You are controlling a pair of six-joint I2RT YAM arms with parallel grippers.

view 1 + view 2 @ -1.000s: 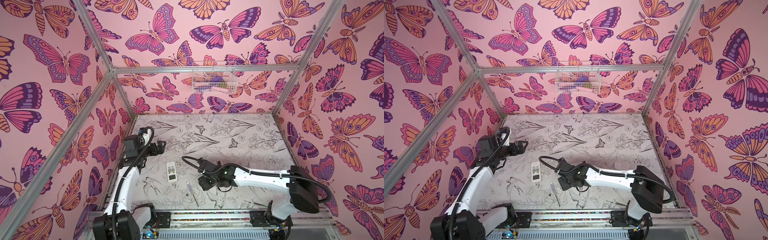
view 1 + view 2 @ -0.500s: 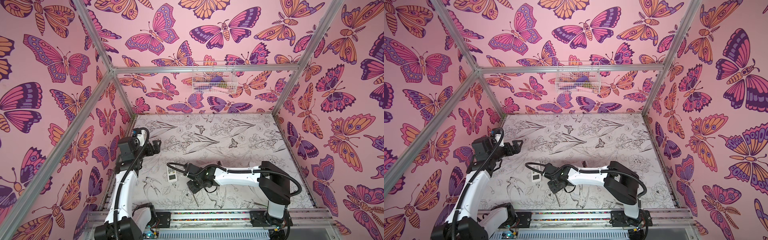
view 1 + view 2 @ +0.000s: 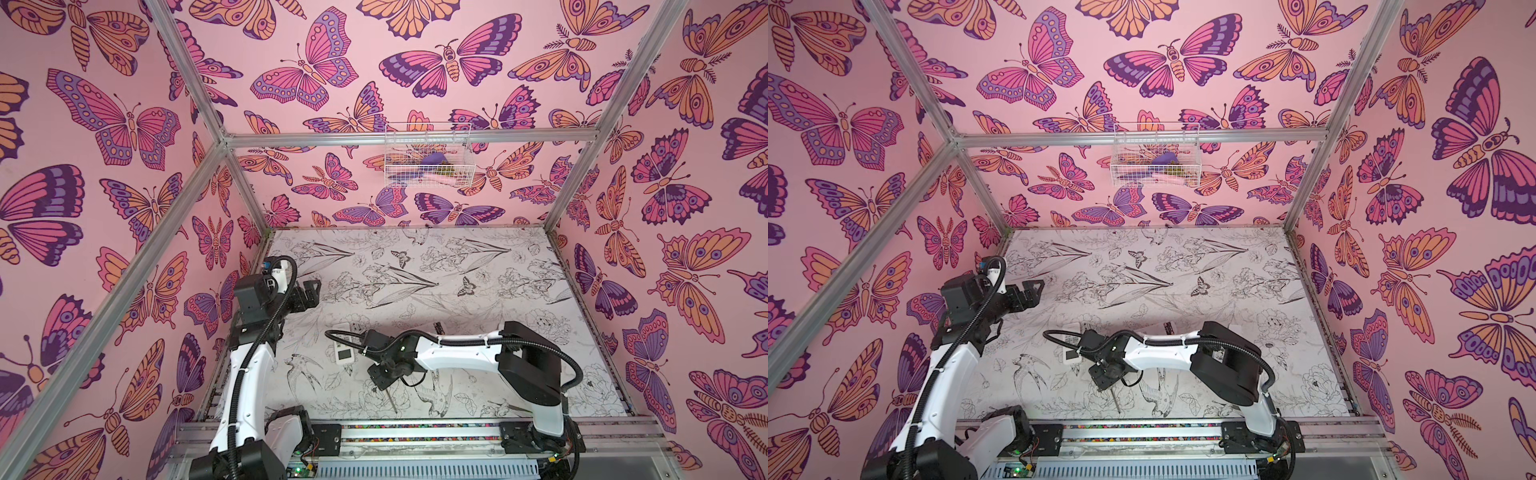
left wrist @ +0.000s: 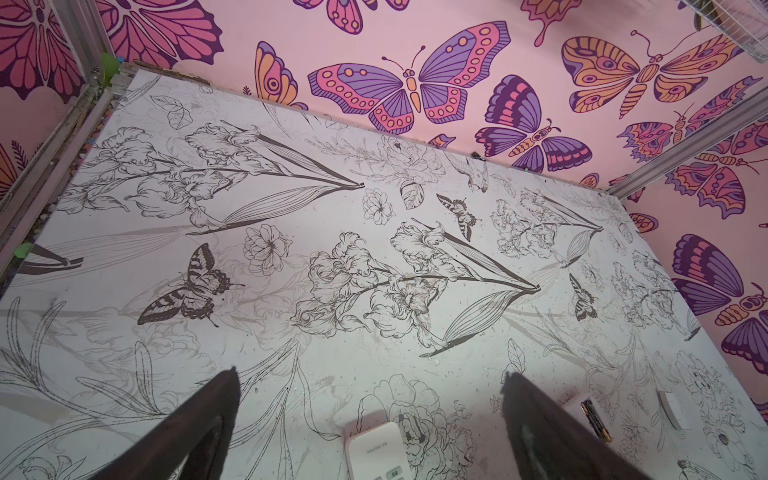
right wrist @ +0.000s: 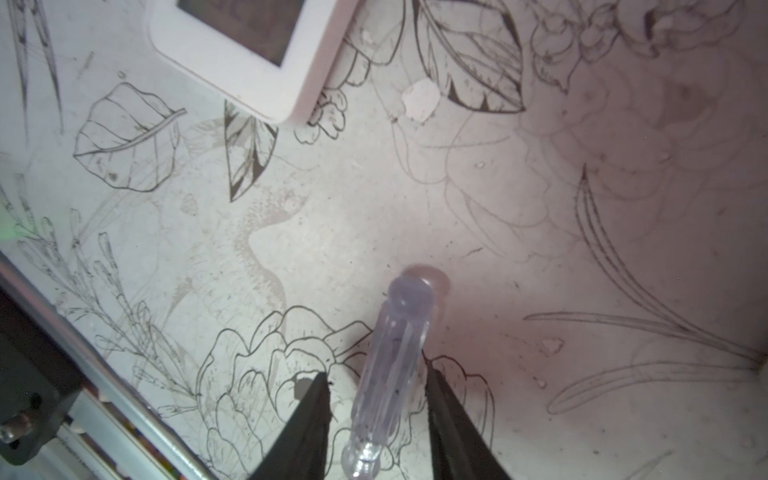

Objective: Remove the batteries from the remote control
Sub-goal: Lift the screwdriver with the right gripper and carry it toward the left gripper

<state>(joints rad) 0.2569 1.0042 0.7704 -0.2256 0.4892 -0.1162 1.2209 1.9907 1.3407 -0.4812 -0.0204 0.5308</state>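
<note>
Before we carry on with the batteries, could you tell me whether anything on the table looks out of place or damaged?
One remote lies with its battery bay open, a battery showing, and a loose white piece, likely its cover, beside it. The mat has a chipped patch.

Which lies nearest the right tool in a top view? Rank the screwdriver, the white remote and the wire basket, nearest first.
1. Screwdriver: on the table, between the jaws of the right tool.
2. White remote: on the table, close by, to its left.
3. Wire basket: on the back wall, farthest.
</note>
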